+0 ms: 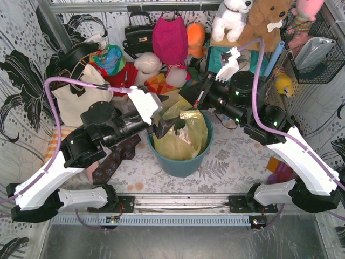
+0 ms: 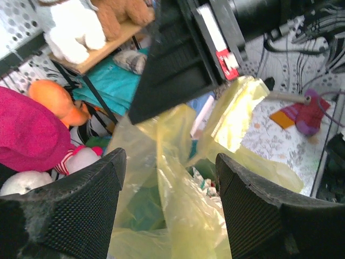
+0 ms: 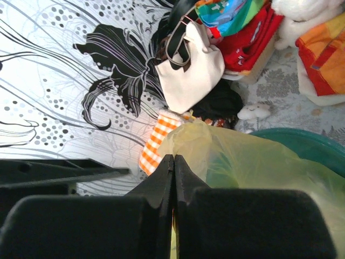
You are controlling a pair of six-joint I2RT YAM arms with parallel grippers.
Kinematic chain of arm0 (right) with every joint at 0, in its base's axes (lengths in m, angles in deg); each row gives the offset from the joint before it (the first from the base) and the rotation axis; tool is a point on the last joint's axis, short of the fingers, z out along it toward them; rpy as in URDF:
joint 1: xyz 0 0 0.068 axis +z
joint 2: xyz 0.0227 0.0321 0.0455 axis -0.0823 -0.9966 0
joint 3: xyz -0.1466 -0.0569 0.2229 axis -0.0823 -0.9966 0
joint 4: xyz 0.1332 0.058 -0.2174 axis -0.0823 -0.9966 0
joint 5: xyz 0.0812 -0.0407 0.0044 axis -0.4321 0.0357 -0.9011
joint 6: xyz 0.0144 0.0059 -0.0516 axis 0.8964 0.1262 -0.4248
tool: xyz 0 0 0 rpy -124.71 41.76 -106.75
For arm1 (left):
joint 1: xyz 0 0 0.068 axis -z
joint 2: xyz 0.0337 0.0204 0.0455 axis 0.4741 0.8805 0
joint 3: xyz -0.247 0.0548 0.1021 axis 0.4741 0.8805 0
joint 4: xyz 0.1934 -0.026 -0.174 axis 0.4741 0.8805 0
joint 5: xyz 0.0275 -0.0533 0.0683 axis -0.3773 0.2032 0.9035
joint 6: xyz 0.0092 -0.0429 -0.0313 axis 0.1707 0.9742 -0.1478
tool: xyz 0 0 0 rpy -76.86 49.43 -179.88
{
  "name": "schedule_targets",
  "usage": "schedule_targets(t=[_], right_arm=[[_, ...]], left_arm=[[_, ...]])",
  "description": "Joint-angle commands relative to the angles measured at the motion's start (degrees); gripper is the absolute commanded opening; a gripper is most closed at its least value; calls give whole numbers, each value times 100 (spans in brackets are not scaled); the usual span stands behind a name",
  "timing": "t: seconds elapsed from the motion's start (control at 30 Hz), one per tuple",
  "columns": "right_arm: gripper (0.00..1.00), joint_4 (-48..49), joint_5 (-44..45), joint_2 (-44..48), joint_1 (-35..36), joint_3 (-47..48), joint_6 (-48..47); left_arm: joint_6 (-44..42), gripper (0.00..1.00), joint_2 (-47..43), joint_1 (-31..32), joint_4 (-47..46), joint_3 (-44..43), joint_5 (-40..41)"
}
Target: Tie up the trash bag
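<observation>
The trash bag [image 1: 183,137] sat in the teal bin [image 1: 180,166] at the middle of the counter [image 1: 232,159], its crinkled yellow film bunched up above the rim. The left end effector [image 2: 170,164] hung released over it, fingers [image 2: 91,205] wide apart with a fold of film between them. The right end effector [image 3: 172,162] was clenched at the bag's far edge; whether it pinched any film could not be told. A cream tote [image 1: 78,100] lay well apart to the left
</observation>
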Motion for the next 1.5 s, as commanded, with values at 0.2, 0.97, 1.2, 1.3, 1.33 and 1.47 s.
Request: schedule_targets(t=[0.2, 0.97, 1.2, 1.3, 1.33, 1.47], right_arm=[[0, 38, -240, -259, 26, 844, -266], [0, -318, -464, -343, 29, 1237, -370], [0, -497, -818, -469, 22, 1476, -528], [0, -512, -1008, -485, 24, 1489, -542], [0, -515, -1023, -494, 29, 1494, -540], [0, -486, -979, -571, 29, 1584, -562]], left_arm=[[337, 79, -104, -1246, -76, 571, -2298], [-98, 88, -610, -3275, -1547, 1499, -4797], [-200, 88, -584, -3613, -1540, 1248, -5047], [62, 89, -293, -3712, -1869, 1163, -5585], [171, 90, -170, -3734, -1962, 1110, -5829], [805, 91, 247, -3784, -2518, 1008, -6795]])
